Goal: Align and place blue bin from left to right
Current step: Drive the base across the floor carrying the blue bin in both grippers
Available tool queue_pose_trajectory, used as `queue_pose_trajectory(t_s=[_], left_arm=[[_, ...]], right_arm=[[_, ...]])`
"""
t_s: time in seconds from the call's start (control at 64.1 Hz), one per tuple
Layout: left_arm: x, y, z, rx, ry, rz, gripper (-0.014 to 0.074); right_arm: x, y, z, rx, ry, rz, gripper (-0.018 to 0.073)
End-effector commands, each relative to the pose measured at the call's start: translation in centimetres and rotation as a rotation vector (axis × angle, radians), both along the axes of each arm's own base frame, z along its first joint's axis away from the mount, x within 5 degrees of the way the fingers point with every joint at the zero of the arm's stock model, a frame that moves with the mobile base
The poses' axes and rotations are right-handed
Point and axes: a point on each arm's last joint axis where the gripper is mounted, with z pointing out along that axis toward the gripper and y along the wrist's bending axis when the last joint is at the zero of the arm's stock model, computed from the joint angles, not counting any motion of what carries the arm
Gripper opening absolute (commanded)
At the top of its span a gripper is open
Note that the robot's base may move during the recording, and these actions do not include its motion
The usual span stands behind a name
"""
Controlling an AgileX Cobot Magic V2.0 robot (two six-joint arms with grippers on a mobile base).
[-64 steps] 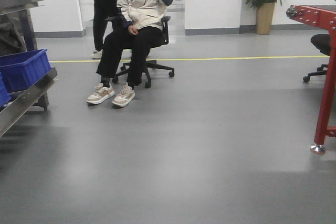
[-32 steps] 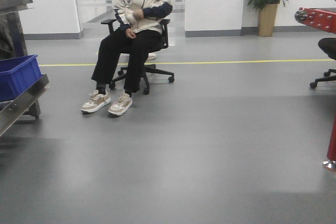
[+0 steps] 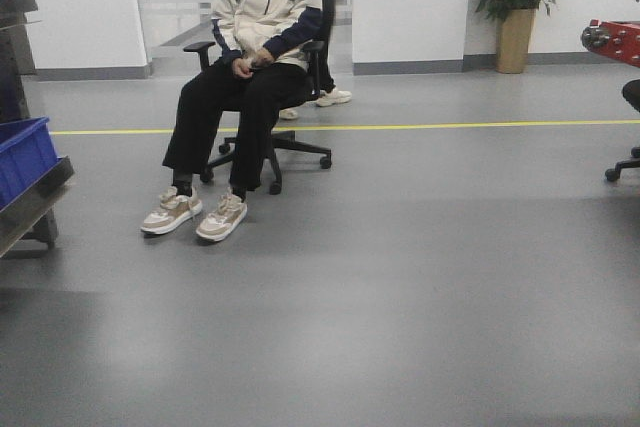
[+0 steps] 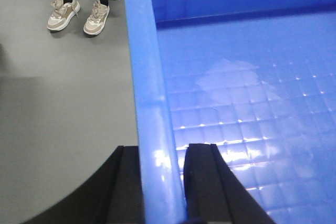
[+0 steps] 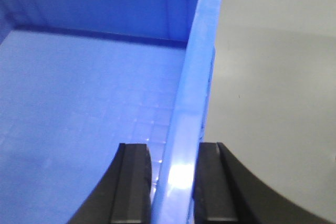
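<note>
In the left wrist view a blue bin [image 4: 252,77] fills the right side, its gridded floor showing. Its left wall runs up the frame, and my left gripper [image 4: 163,182] is shut on that wall, one black finger on each side. The right wrist view shows the same bin [image 5: 79,103] from its other side. My right gripper [image 5: 176,182] is shut on the right wall, one finger inside and one outside. Grey floor lies beneath the bin on both sides. Neither the held bin nor the grippers appear in the front view.
A metal rack [image 3: 35,202] at the left edge carries another blue bin [image 3: 22,157]. A person [image 3: 250,57] sits on an office chair ahead-left, with someone standing behind. A red conveyor frame [image 3: 615,42], a chair base [image 3: 625,162] and a potted plant [image 3: 515,7] are on the right.
In the front view the rack has slid off to the left and the red frame to the right. The seated person looms lower and nearer. The standing person has walked rightward behind the chair.
</note>
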Motion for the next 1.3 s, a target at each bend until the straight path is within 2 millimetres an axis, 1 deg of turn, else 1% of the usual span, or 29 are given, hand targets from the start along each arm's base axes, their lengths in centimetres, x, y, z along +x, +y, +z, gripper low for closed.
queue_pose_trajectory(t_s=[0.0,1.28], left_arm=[[-0.85,-0.02,1.88,-0.007,-0.113,-0.033,-0.001],[-0.85,-0.02,1.88,-0.007,-0.113,-0.033,-0.001]], right_arm=[[-0.81,-0.03,2.22,0.002,-0.15,0.02,-0.0073],[-0.81,-0.03,2.22,0.002,-0.15,0.02,-0.0073]])
